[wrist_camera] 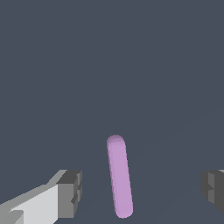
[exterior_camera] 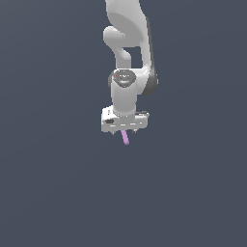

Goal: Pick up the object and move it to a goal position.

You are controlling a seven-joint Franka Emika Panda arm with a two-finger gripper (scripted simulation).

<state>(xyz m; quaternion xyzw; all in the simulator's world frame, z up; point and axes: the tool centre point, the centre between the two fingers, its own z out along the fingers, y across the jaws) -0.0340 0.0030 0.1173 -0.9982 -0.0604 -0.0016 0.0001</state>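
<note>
I have the arm [exterior_camera: 126, 58] hanging down the middle of the exterior view, and the gripper [exterior_camera: 125, 130] sits just above centre frame, pointing at the worktop [exterior_camera: 58, 193]. The peg [exterior_camera: 126, 138] pokes out from under it as a short lilac stub, slanting a little toward the lower right of that frame.

In the wrist view the peg [wrist_camera: 120, 176] fills the lower middle of the picture, its rounded end toward the centre of the frame and its length running down toward the bottom edge, leaning slightly. The two fingers stand well apart on either side of it, one at the lower left [wrist_camera: 70, 194] and one at the right edge [wrist_camera: 213, 188], neither touching it. So the gripper [wrist_camera: 140, 191] is spread wide and holds nothing. I cannot tell from either view whether the peg lies flat or leans, nor how far above it the fingers are.

My judgement is that this peg will be light and stiff, smooth and round enough to roll or squirt out if pinched off-centre. I would take it across its middle, fingers square to its long axis, which may need a small twist of the wrist to match its lean. A gentle squeeze should do; it looks too thin to need force.
</note>
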